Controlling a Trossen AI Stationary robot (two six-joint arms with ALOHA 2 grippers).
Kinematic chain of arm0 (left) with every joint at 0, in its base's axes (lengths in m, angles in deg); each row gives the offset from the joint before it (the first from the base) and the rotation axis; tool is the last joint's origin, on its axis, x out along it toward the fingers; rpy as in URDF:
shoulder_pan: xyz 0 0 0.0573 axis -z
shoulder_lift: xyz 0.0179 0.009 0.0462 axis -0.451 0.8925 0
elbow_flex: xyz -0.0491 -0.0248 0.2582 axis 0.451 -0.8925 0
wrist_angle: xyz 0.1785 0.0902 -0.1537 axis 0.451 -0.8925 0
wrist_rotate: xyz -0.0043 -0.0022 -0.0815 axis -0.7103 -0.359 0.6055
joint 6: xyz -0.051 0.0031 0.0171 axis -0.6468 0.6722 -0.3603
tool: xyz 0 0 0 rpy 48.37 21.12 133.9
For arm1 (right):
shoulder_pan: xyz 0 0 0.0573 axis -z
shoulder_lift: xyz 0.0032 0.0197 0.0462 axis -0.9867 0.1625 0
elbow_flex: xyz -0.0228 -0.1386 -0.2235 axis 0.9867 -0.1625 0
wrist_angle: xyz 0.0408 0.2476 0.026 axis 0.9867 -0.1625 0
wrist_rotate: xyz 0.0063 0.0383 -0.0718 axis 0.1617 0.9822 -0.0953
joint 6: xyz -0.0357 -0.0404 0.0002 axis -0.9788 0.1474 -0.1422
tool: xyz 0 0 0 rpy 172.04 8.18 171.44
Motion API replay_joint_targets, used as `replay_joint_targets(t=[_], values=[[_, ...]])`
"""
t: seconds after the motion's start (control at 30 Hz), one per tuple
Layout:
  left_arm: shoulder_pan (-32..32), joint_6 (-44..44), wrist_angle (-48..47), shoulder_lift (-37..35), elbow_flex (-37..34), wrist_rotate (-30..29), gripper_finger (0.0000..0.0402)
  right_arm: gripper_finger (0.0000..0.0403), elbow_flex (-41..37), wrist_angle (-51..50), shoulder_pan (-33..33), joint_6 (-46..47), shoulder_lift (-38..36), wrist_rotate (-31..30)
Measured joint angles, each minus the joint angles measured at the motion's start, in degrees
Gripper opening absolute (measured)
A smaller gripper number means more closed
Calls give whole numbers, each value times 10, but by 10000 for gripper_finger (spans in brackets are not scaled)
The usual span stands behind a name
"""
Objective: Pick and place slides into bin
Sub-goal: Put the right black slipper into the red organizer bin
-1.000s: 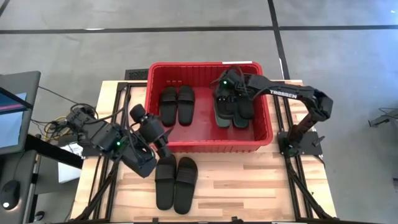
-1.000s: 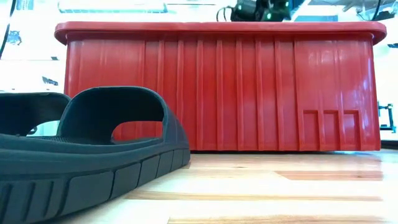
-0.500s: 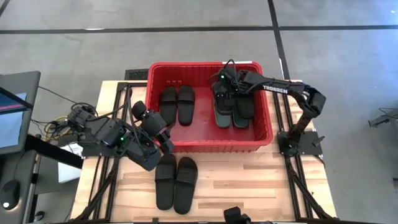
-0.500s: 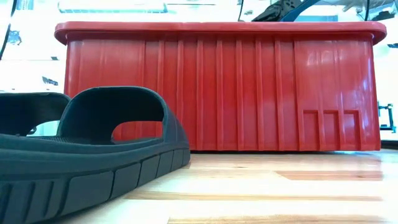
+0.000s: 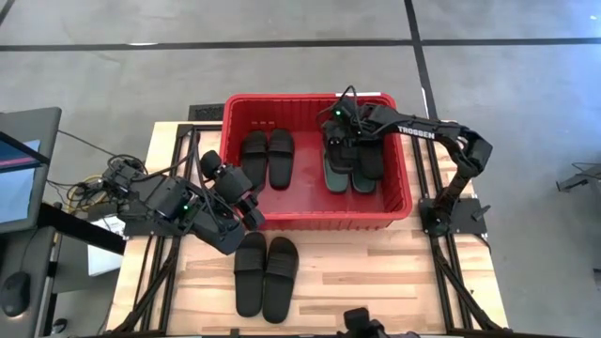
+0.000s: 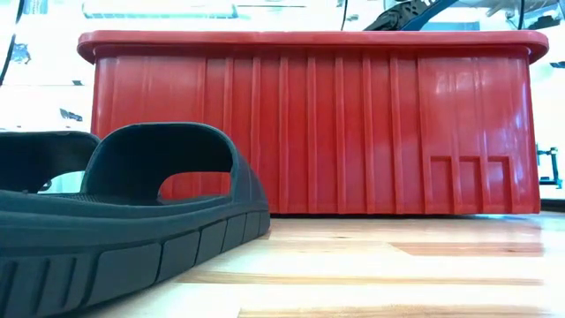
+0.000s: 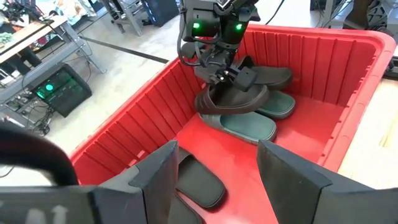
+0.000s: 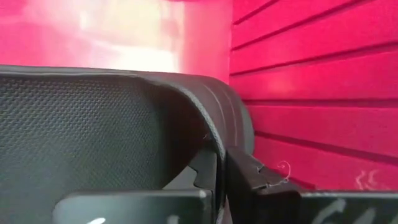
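bin [image 5: 399, 202]: six slides in | right hand [image 7: 227, 73] clamped on black slide [image 7: 239, 96] atop stack | left hand [image 5: 246, 211] spread, empty | my worktop [image 5: 376, 272] pair [image 5: 266, 275] remains

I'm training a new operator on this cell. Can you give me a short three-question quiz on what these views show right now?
1. True or false: the right gripper is shut on a black slide inside the bin.
2. How many slides lie on the table outside the bin?
3. The left gripper is: A) inside the bin B) open, at the bin's near left corner C) holding a teal slide.

Key: 1 true; 2 two; 3 B.
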Motion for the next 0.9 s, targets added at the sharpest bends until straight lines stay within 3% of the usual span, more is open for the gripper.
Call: replay_joint_targets(t=[0.5,0.9], values=[[-2,2,0,0,0,1,206,27,0,-13,2,16,0,5],[-2,-2,0,0,0,7,206,83,0,-31,2,31,0,45]])
